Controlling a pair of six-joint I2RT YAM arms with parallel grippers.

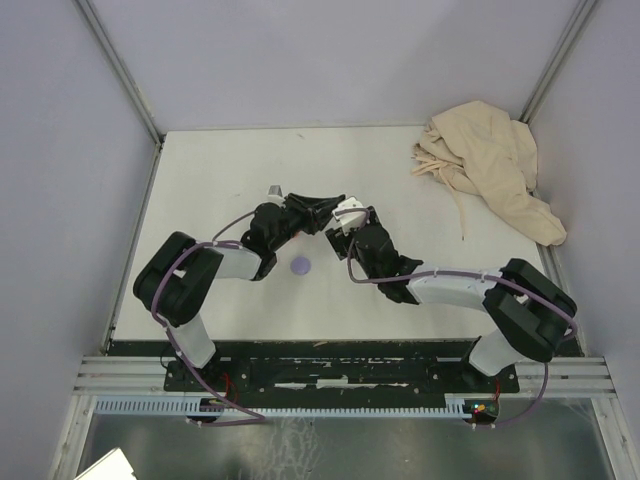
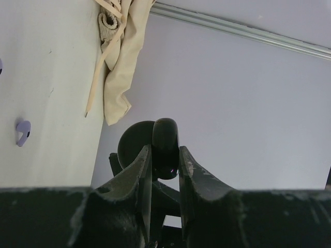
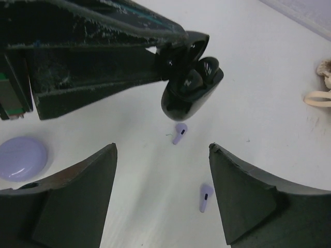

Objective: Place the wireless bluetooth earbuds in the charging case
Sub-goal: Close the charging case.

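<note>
**Two lavender earbuds lie loose below an open black case held off the table**

One lavender earbud (image 3: 179, 133) lies flat on the white table (image 1: 400, 170), almost directly below the charging case (image 3: 189, 85). A second lavender earbud (image 3: 205, 197) lies near it, close to one finger of the right gripper (image 3: 161, 150). Neither touches anything else.

Expect both buds to be very light, hard and glossy, so they will probably skid or flick away if pinched off-centre. Take one across its rounded head, not the thin stem, and close slowly.

The charging case is black with its lid hinged open. It is clamped by its open lid between the fingers of the left gripper (image 2: 165, 155), raised above the table. Its hollows are dark and shiny, so you cannot tell whether they are already filled.

The right gripper's jaws stand wide apart and hold nothing. They hang over the two buds.

Further out, a round lavender disc (image 3: 20, 157) rests on the table. A crumpled cream cloth (image 1: 490, 165) lies in the far right corner.
</note>
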